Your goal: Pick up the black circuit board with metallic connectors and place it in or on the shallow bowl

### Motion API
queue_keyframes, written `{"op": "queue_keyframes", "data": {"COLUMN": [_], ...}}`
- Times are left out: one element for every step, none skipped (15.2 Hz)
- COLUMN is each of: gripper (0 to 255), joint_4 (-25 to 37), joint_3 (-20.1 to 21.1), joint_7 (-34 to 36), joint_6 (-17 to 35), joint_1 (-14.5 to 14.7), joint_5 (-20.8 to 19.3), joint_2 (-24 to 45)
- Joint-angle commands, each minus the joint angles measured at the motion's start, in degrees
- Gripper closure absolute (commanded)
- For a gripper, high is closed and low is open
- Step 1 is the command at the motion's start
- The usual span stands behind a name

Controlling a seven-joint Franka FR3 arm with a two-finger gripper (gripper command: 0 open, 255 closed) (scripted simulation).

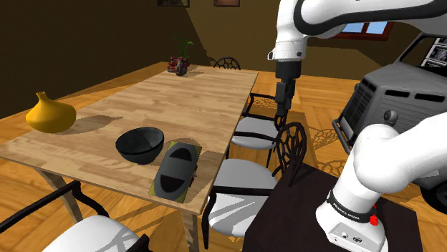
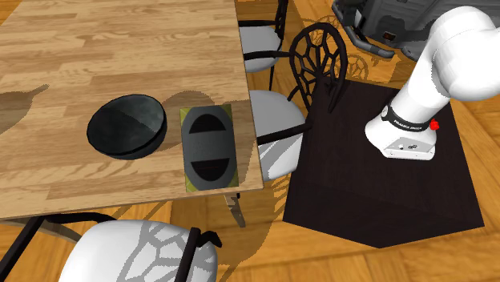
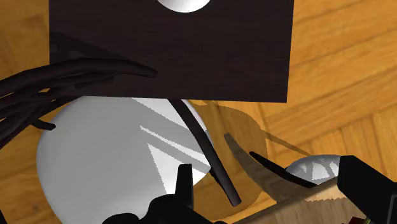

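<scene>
Planks of pale, grained wood make up the long rectangular table (image 1: 179, 100) (image 2: 120, 48), its top matte and streaked with shadow. Beyond it, at the shoulder view's right, stands a boxy grey vehicle (image 1: 390, 107) with a ribbed grille. The smooth white arm (image 1: 387, 165) (image 2: 457, 48), with its rounded segments, rises from a dark, flat-topped box stand (image 1: 301, 215) (image 2: 360, 184) (image 3: 191, 57) on a floor of warm wooden boards. Between the stand and the table sit chairs with glossy white seats and thin black scrolled frames (image 1: 240, 175) (image 2: 276, 128) (image 3: 108, 159).

A yellow gourd-shaped vase (image 1: 50, 114) with a narrow neck stands near the table's near left corner in the shoulder view. Well apart from it, a black shallow bowl (image 1: 140, 145) (image 2: 126, 126), round and faintly glossy inside, rests upright near the table's chair-side edge.

The black circuit board (image 1: 175, 170) (image 2: 209, 148) lies flat on the table just beside the bowl, on the bowl's right in the second exterior view, a thin strip of wood showing between them. It is a rounded dark-grey slab with two black oval patches, set on an olive-green rectangular base (one long side runs close along the table's edge).

The all-black two-finger gripper (image 1: 281, 114) (image 3: 270, 172) hangs high over the chairs, well apart from board and bowl, its fingers (image 3: 184, 184) spread with nothing between them. A small potted plant (image 1: 179, 61) sits at the table's far end.
</scene>
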Motion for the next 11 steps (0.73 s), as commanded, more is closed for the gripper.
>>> {"op": "queue_keyframes", "data": {"gripper": [0, 0, 0, 0, 0, 0, 0, 0, 0, 0, 0], "joint_4": [0.0, -0.1, -0.2, -0.1, 0.1, 0.3, 0.7, 1.2, 1.8, 2.5, 3.3], "joint_3": [0.0, -1.0, -2.1, -3.1, -4.0, -5.0, -5.9, -6.8, -7.7, -8.6, -9.4], "joint_7": [0.0, -1.2, -2.5, -3.8, -5.2, -6.8, -8.4, -10.1, -11.8, -13.7, -15.6], "joint_6": [0.0, 1.8, 3.6, 5.2, 6.8, 8.3, 9.6, 10.9, 11.9, 12.9, 13.6], "joint_1": [0.0, 0.4, 0.9, 1.4, 1.9, 2.6, 3.2, 3.9, 4.6, 5.3, 6.0], "joint_5": [0.0, 1.4, 2.8, 4.3, 5.9, 7.6, 9.4, 11.4, 13.4, 15.5, 17.7], "joint_2": [0.0, 1.9, 3.8, 5.9, 8.0, 10.1, 12.4, 14.6, 17.0, 19.3, 21.8]}}
